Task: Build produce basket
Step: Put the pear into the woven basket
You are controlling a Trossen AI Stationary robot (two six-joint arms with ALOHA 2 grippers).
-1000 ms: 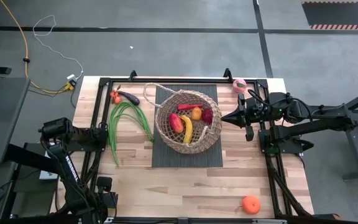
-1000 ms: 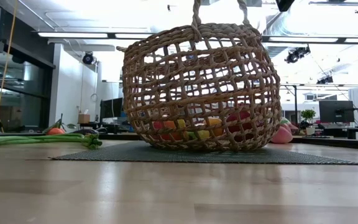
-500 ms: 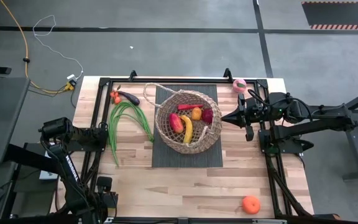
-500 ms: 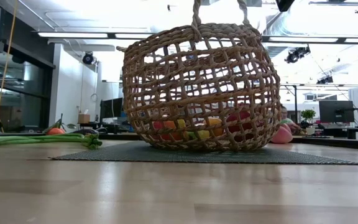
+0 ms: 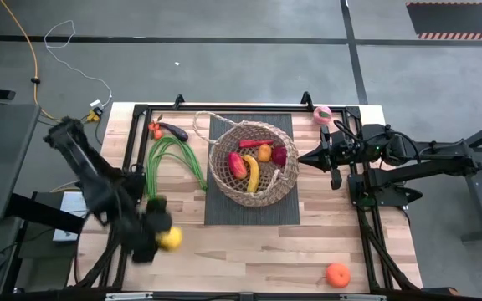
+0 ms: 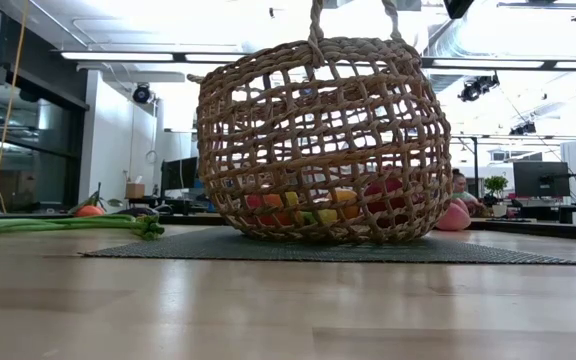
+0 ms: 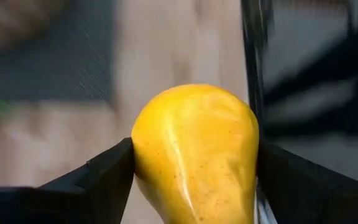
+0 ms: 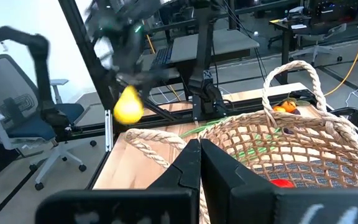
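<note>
1. Grey workshop flooring is seen around a pale wooden table (image 5: 308,242), on which a dark mat (image 5: 224,213) is laid at centre.

2. At the middle of the mat the basket (image 5: 224,180) is stood upright; a banana (image 5: 252,173), a red piece and orange pieces are already lodged inside it. It is well apart from the left arm.

3. A change is recorded at the left arm: half a second ago it was folded at the table's left edge with nothing visible in its grasp, and it is now swung out over the near-left part of the table. A pear is thereby added to the produce in transit, so one further item is judged ready for delivery to the basket.

4. Long green bean stalks (image 5: 164,160) are left lying on the wood just left of the mat, with an eggplant (image 5: 172,130) near the far rail. A pink fruit (image 5: 322,114) at the far right and an orange (image 5: 337,274) at the near right corner are also still outside.

5. The right gripper (image 5: 302,157) is parked just right of the basket, its fingers pressed together on nothing.

6. The left gripper (image 7: 194,168) is set fairly wide, and the pear (image 7: 194,149) is pinched between its two dark fingers (image 7: 98,180), contact being made on both flanks.
</note>
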